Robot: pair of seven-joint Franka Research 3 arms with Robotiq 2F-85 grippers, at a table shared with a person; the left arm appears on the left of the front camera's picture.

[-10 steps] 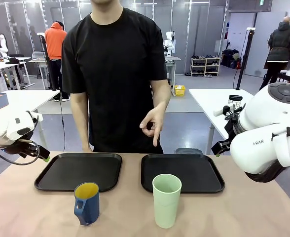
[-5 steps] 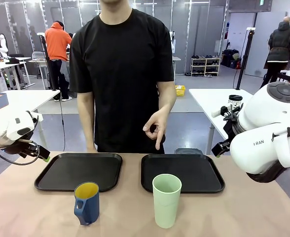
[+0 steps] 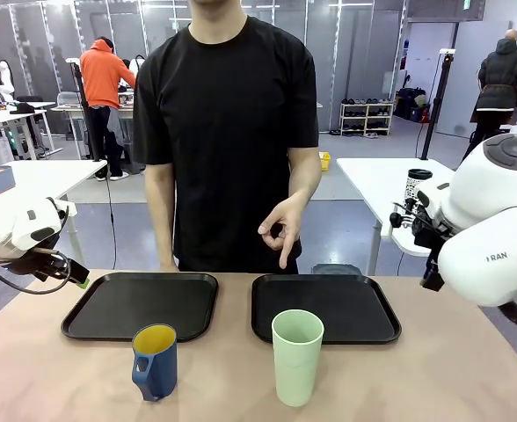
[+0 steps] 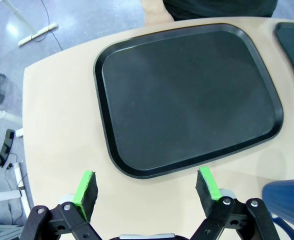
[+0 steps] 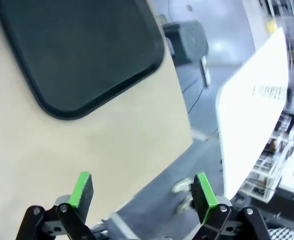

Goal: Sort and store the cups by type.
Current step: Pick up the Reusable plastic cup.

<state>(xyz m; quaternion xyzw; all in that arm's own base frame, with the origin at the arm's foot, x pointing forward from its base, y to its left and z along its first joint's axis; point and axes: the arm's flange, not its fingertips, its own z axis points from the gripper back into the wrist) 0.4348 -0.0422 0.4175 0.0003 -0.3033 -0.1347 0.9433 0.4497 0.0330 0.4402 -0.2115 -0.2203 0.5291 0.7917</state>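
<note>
- Readable writing: the letters "RAN" on the right arm's white casing (image 3: pixel 498 258); the print on a white table in the right wrist view is too blurred to read.
- A pale beige tabletop (image 3: pixel 417 378) stands in a workshop hall with a grey floor, white tables and glass partitions.
- The mint-green tumbler (image 3: pixel 296 356) stands upright on the tabletop; the blue mug (image 3: pixel 155 361), yellow inside, stands apart to its left.
- The right tray (image 3: pixel 324 306) lies just behind the tumbler, and the left tray (image 3: pixel 142 303) lies behind it and to the left.
- The person's hand (image 3: pixel 280 230) hangs behind the tumbler, forefinger pointing down toward the right tray.
- Left jaws: open, green pads (image 4: pixel 88 187) wide apart with nothing between them, well left of the tumbler; this wrist view catches the mug's rim.
- Right jaws: open and empty, pads (image 5: pixel 82 190) over the tabletop's edge, well right of the tumbler.
</note>
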